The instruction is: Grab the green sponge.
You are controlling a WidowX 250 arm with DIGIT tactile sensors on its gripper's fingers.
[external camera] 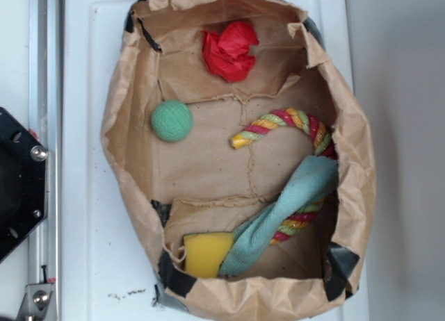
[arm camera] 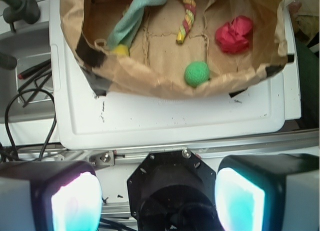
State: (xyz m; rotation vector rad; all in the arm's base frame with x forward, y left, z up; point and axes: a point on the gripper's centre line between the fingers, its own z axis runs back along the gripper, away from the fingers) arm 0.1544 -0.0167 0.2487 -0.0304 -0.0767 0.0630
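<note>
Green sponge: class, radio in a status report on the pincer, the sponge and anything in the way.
Pincer open, empty, outside the paper bag. Green sponge untouched in bag's corner. Teal cloth lies against its side, draped over the rope toy; bag wall close behind.

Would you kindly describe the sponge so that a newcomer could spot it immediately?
Look inside the brown paper bag lying open on the white surface. In the exterior view, the sponge sits in the bag's bottom left corner, beside the teal cloth. It is the only yellow rectangular block; the green ball is round.
</note>
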